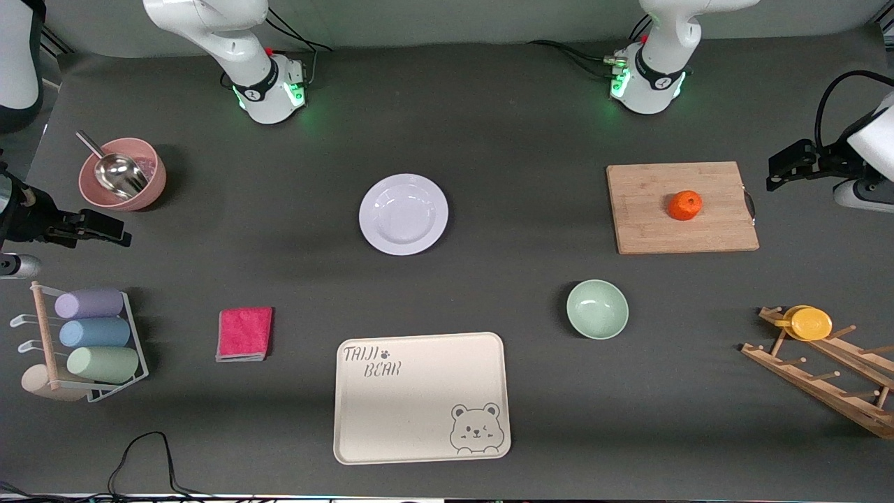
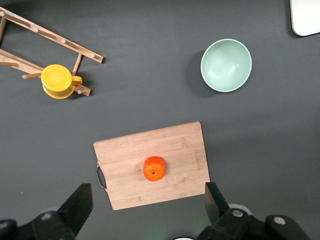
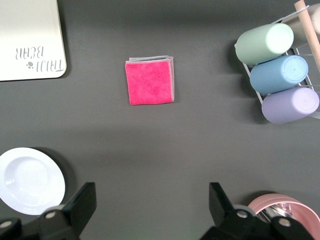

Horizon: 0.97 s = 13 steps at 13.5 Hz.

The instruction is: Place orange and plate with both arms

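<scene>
The orange (image 1: 684, 205) lies on a wooden cutting board (image 1: 649, 230) toward the left arm's end of the table. It also shows in the left wrist view (image 2: 154, 168). The white plate (image 1: 404, 214) lies on the dark table mid-way between the two bases and shows in the right wrist view (image 3: 30, 180). My left gripper (image 2: 148, 200) is open and empty, high over the board's edge just beside the orange. My right gripper (image 3: 152, 200) is open and empty, high over bare table between the plate and a pink bowl. Both hands show in the front view.
A mint-green bowl (image 1: 597, 309) and a beige bear tray (image 1: 419, 419) lie nearer the front camera. A pink cloth (image 1: 244, 333), a cup rack (image 1: 91, 342) and a pink bowl with a scoop (image 1: 122, 175) sit toward the right arm's end. A wooden rack holds a yellow cup (image 1: 810, 323).
</scene>
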### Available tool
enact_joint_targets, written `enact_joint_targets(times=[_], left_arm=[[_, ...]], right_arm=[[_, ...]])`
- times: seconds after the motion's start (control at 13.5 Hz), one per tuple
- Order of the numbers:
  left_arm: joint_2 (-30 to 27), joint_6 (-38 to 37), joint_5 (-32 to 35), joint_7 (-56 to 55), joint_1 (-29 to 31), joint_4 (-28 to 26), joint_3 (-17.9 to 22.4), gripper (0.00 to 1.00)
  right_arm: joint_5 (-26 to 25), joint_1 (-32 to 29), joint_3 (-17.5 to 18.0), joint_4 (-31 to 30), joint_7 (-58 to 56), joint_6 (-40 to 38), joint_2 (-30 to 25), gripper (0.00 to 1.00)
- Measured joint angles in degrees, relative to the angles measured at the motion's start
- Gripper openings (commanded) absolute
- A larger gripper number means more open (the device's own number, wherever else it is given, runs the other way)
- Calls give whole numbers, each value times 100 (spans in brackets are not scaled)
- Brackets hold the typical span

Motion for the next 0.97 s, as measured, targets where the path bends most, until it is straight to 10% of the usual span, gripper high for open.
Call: enact_joint_targets(times=[0.97], left_arm=[[-53,-196,16,-12,36,-4,57,100]], right_arm=[[0,40,0,16,4,-198,-385,100]])
